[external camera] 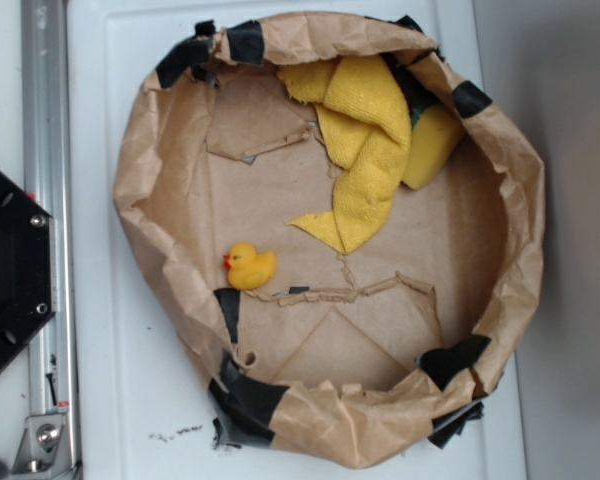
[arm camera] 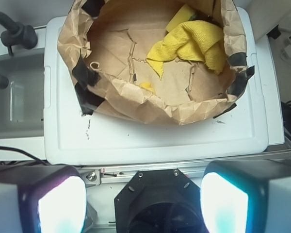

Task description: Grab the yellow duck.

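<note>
- Starting nearest me: in the wrist view the two fingers [arm camera: 58, 204] sit at the bottom corners, glowing and blurry, with a wide gap between them — so the gripper [arm camera: 143, 204] is released and holding nothing.
- Under it I see the black base [arm camera: 157, 204] and rail, not the bin. So I'd say I'm well back from the target and nothing of the grab is done yet: approach, descent and the close are all left.
- Next out is the white lid [arm camera: 155, 141], then the paper bin [arm camera: 150, 104] with black tape patches on its rim.
- The duck [external camera: 251, 266] — the overhead view shows it whole, lying on its side on the bin floor near the left wall, beak pointing left, clear of everything else.
- The wrist view only gives me a sliver of yellow peeking over the near rim, so I wouldn't line up from that alone.
- Farthest: the cloth [external camera: 365, 140] draped in the far part of the bin, with the sponge [external camera: 432, 145] tucked beside it, well apart from the duck.
- Only the wrist view shows the grey tub [arm camera: 17, 97] off to the side; the overhead doesn't show the gripper at all.
</note>
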Controlling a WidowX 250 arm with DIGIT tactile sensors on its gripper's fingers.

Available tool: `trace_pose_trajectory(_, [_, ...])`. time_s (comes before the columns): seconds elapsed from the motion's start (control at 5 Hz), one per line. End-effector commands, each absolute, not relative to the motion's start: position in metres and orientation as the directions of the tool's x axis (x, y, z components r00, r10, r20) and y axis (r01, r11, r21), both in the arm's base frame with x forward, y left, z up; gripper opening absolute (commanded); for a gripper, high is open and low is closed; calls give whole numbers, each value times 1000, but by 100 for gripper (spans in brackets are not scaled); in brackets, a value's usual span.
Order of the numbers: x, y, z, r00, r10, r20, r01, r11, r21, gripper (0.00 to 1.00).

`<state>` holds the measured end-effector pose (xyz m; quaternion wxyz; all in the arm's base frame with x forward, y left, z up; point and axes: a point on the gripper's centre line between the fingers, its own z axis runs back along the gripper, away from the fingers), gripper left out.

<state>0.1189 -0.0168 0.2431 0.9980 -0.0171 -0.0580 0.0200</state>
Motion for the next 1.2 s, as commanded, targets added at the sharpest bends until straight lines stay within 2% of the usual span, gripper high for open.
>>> trace_pose_trajectory(0.0, [119,-17,243,992,42,115,-38,999,-36,100])
trace_pose_trajectory(0.2, [169,20,200,987,54,152,-37,993,-114,100])
trace_pose_trajectory(0.4, [201,43,165,985,102,139,-81,985,-151,100])
trace_pose_trajectory(1.0, [201,43,165,985,102,139,-81,985,-151,100])
